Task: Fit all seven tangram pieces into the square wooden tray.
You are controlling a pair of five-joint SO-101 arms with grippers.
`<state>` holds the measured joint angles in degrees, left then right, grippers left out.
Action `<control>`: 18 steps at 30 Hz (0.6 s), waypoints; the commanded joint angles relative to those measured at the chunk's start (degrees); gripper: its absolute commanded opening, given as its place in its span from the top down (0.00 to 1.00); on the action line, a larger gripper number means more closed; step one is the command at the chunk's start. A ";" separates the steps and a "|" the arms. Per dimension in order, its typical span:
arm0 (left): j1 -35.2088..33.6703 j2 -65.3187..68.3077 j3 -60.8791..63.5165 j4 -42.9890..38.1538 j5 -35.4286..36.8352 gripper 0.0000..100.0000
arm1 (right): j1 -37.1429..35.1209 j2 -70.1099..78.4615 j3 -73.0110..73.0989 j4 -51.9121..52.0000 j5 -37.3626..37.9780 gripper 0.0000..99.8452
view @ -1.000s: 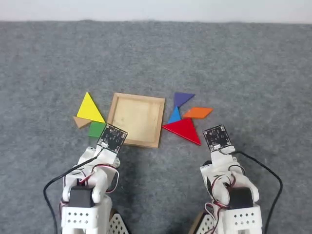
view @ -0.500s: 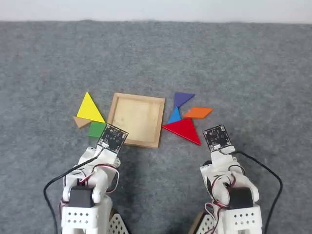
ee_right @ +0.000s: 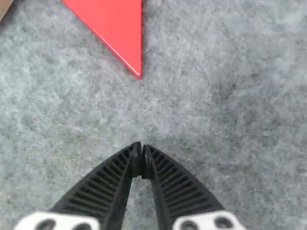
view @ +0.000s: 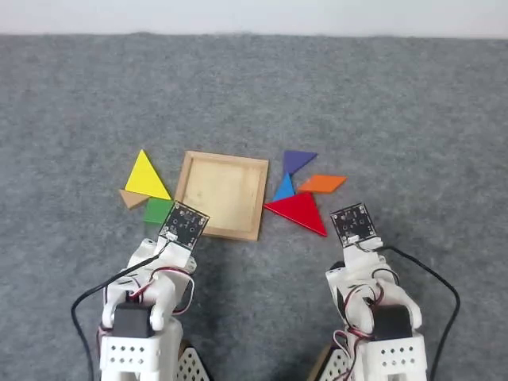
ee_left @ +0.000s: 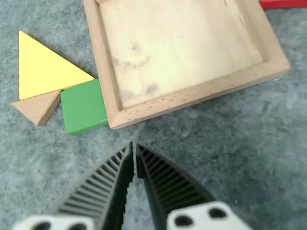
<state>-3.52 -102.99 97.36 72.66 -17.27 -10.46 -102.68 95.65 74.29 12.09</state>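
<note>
The left gripper (ee_left: 134,152) is pinched shut on nothing, near the edge of the wooden tray (view: 222,190). The right gripper (ee_right: 142,154) is shut too, holding nothing, near the red triangle (ee_right: 115,24), which lies on the carpet (view: 397,119) beside the tray

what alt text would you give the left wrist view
A square wooden tray lies on grey carpet, with a yellow triangle, a green square and a small wooden triangle clustered beside one edge. The left tool, shut, hangs over the carpet close to a corner of the tray.
</note>
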 commanded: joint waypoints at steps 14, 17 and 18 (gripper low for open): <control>-0.09 -1.14 -0.92 0.18 -0.09 0.99 | -3.38 -0.84 -2.81 -12.62 15.91 0.96; -0.09 -1.14 -0.92 0.18 -0.09 0.99 | -1.98 -0.31 -9.05 -10.24 10.29 0.96; -0.09 -1.14 -0.92 0.18 -0.09 0.99 | -1.89 0.66 -11.60 -8.75 9.85 0.96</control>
<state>-3.52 -102.99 97.36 72.66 -17.27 -13.27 -102.77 92.48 63.82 24.40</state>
